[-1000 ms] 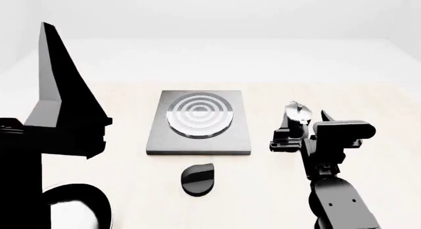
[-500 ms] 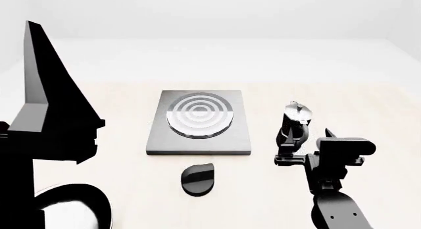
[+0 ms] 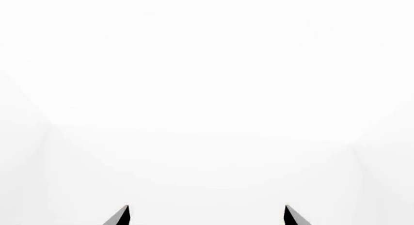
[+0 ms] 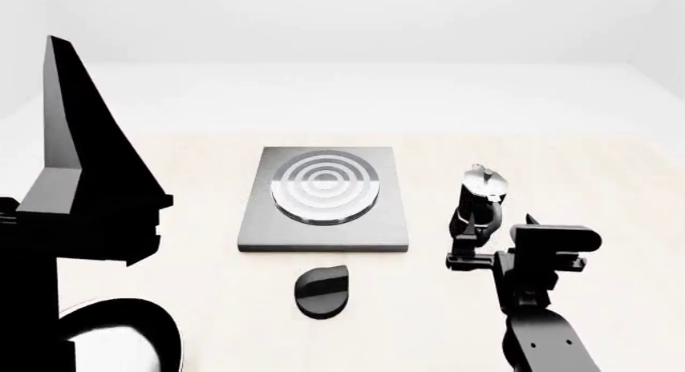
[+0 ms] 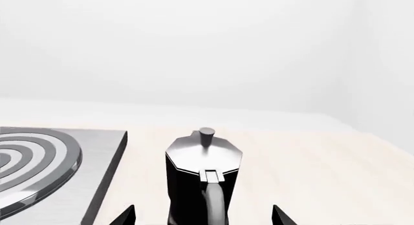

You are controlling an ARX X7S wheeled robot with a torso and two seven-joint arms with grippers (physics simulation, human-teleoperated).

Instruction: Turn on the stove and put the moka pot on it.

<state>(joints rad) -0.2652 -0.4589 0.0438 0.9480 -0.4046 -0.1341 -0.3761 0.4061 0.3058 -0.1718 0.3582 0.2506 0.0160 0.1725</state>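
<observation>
Dark-grey metal plate of the stove (image 4: 323, 202) lies flat mid-table, ringed burner toward the far side, nothing on it. Its black knob (image 4: 322, 289) sits separately on the near side, untouched by either arm; whether it is turned on cannot be read from these views.

The moka pot (image 4: 482, 200) stands upright on the table (image 4: 599, 188), just beside the stove's right edge, off the plate. In the right wrist view its handle faces the camera, so the approach lines up with the handle side.

Right gripper (image 4: 471, 248) is low at table level, directly on the near side of the pot. Its two fingertips show spread apart at either side of the pot's base in the wrist view, not touching it, with nothing held. Judgement: it is set for a side grasp around the body or handle, wide enough to slide forward and close.

Left gripper (image 3: 205, 216) is raised high at the left, well clear of everything; its wrist camera sees only blank wall between two separated tips, so it is parted and empty, likely parked out of the way.
</observation>
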